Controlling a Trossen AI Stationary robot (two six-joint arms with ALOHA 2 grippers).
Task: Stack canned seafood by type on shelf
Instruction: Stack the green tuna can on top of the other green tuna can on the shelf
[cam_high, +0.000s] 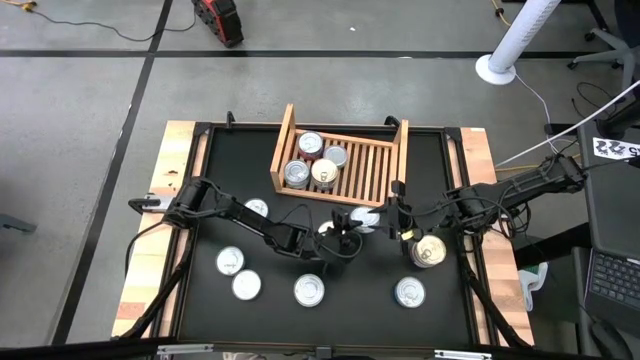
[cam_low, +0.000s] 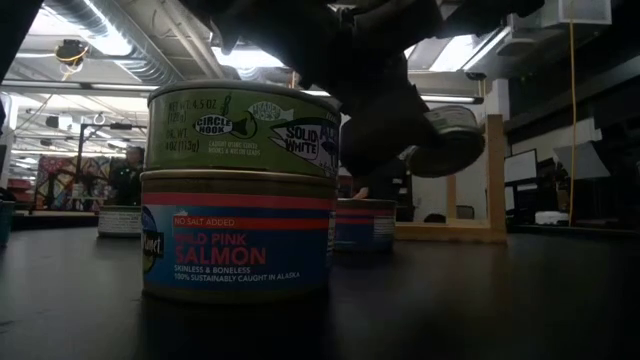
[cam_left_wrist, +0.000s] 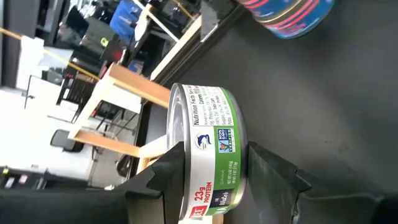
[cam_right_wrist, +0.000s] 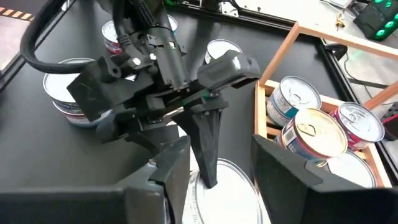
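Tins (cam_high: 312, 170), 4 of them, are already sitting in the shelf (cam_high: 375, 165). The left gripper (cam_left_wrist: 214, 186) is clamping a green tin (cam_left_wrist: 208, 143) on edge just off the shelf's front edge; the right gripper (cam_right_wrist: 214, 168), nearer, is open by the same tin.

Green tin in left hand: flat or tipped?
Tipped. The green tin stands on edge between the left hand's fingers, off the table.

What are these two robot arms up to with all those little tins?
They are sorting canned fish onto a wooden shelf, where four tins already sit. The left gripper holds a green-labelled tin on its edge, mid-table. The right gripper is open beside it. More tins wait on the black table.
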